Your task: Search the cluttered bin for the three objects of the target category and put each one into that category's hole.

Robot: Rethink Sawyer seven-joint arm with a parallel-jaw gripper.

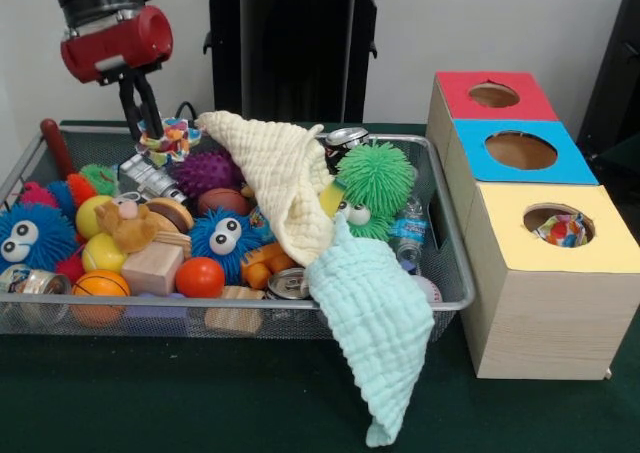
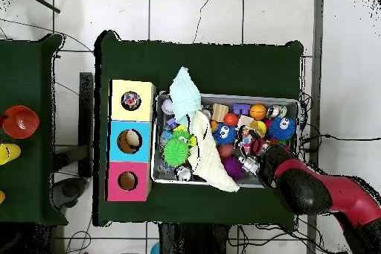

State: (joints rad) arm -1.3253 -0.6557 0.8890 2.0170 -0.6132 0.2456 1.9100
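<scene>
The pincer at upper left of the front view is closed on a multicoloured object, held just above the wire bin. The bin holds fuzzy balls, wooden blocks, cans, and a cream cloth. A mint cloth hangs over its front rim onto the green tabletop. Right of the bin stands the three-hole box; the yellow hole contains a colourful object.
</scene>
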